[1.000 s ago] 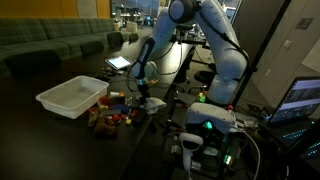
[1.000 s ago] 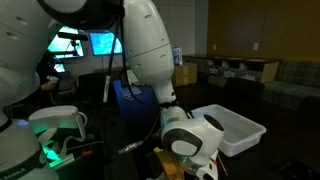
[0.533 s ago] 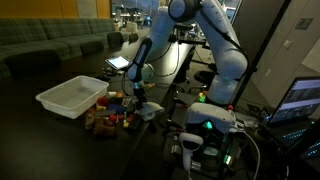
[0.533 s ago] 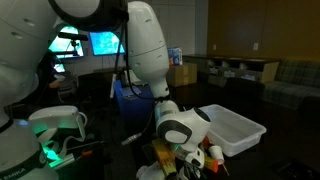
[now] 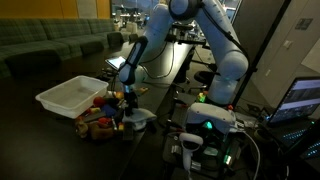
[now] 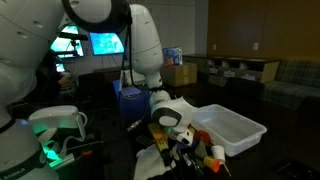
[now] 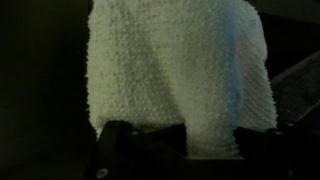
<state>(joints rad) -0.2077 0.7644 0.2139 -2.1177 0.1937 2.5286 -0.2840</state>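
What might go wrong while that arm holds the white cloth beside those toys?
The cloth hangs loose from the shut gripper, so it may drag across the toy pile and scatter pieces. Only an edge seems pinched, so it might slip free. The white bin stands close and could get bumped.

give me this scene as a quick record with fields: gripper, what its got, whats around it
gripper: gripper, shut, low over the table
held: white knitted cloth, its near edge appears to sit between the fingers; it fills most of the wrist view
beside it: pile of small toys, close to the gripper
container: white bin, open-topped, next to the toys
surface: dark table
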